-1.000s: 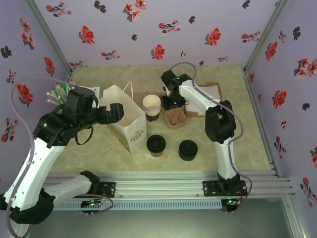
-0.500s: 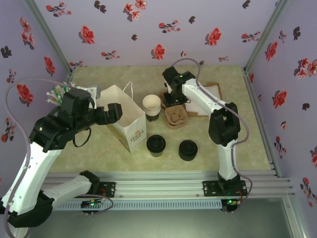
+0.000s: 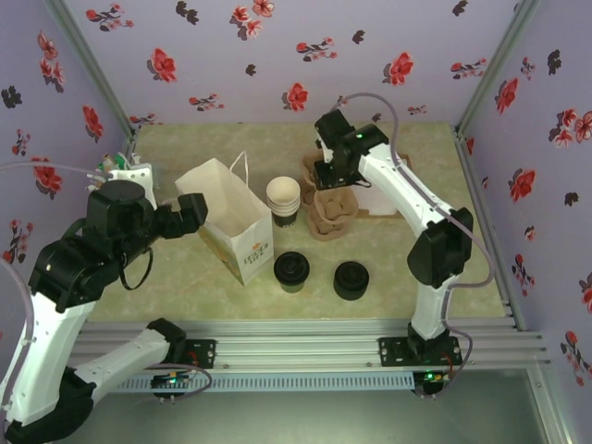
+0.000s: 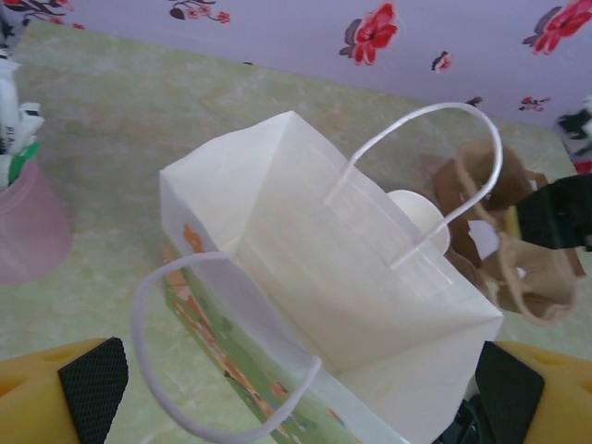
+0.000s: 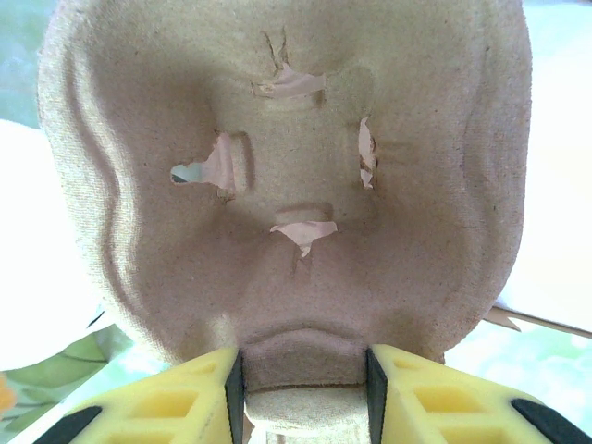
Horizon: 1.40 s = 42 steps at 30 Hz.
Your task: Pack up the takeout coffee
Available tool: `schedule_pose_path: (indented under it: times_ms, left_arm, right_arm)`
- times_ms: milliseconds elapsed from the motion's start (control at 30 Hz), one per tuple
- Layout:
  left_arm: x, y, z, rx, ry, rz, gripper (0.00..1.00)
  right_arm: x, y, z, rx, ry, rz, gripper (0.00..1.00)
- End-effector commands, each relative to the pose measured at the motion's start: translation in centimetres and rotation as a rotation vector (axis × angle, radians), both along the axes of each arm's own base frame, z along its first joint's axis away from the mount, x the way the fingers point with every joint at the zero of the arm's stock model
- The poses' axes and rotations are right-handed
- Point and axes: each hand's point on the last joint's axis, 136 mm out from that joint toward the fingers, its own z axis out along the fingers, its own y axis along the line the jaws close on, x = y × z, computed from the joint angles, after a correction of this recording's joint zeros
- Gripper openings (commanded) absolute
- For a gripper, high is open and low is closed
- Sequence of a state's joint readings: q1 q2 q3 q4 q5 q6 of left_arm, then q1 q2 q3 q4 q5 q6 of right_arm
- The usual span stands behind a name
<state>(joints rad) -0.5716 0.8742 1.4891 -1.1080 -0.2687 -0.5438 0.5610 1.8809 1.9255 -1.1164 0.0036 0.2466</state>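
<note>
The takeout coffee [image 3: 292,271], a dark cup with a round black lid, stands on the table to the right of the white paper bag [image 3: 231,217]. The bag [image 4: 361,287] stands upright and open. My left gripper [image 3: 185,219] hangs open at the bag's left side; in the wrist view its fingers [image 4: 92,388] straddle the bag's near corner without touching it. My right gripper [image 3: 338,178] is shut on the edge of a brown pulp cup carrier [image 3: 333,211], held off the table behind the coffee. The carrier [image 5: 287,185] hangs from the gripper [image 5: 301,388].
A stack of lidless cups [image 3: 284,202] stands right of the bag. A short black stack of lids [image 3: 351,279] sits right of the coffee. More brown carriers [image 3: 310,171] and white paper [image 3: 396,171] lie at the back. A pink holder with sticks [image 3: 120,174] stands far left.
My right gripper has lifted the carrier and carried it a little to the right. My left arm has drawn back to the left, away from the bag's mouth.
</note>
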Motion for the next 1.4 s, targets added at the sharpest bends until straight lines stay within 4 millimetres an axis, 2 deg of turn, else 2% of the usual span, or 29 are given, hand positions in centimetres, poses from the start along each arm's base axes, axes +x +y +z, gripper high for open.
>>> schedule_pose_path:
  times_ms: [0,300,500,667,867,1067,1367]
  left_arm:
    - [-0.6,1.8,-1.0,0.021,0.014,0.073,0.99]
    - [-2.6,4.4,-4.0,0.003,0.051,0.178,0.99]
    - [-3.7,6.2,-6.5,-0.004,0.095,0.281,0.98]
    - [-4.1,7.0,-7.3,-0.020,0.091,0.333,0.93]
    - [-3.2,6.8,-8.3,-0.023,0.107,0.356,0.87]
    - [-2.9,7.3,-8.7,-0.026,0.118,0.399,0.78]
    - [-0.7,6.6,-9.8,-0.079,0.175,0.404,0.75]
  right_arm:
    - [-1.2,-0.6,3.8,0.037,-0.043,-0.010,0.38]
    - [-4.8,0.9,9.7,0.139,-0.101,0.086,0.39]
    - [-7.9,3.2,13.2,0.200,-0.131,0.183,0.40]
    - [-10.2,4.9,15.5,0.251,-0.145,0.256,0.41]
    - [-12.0,7.2,17.7,0.318,-0.158,0.325,0.41]
    - [-13.3,10.3,19.6,0.415,-0.161,0.402,0.41]
    - [-13.7,14.9,20.5,0.541,-0.137,0.466,0.41]
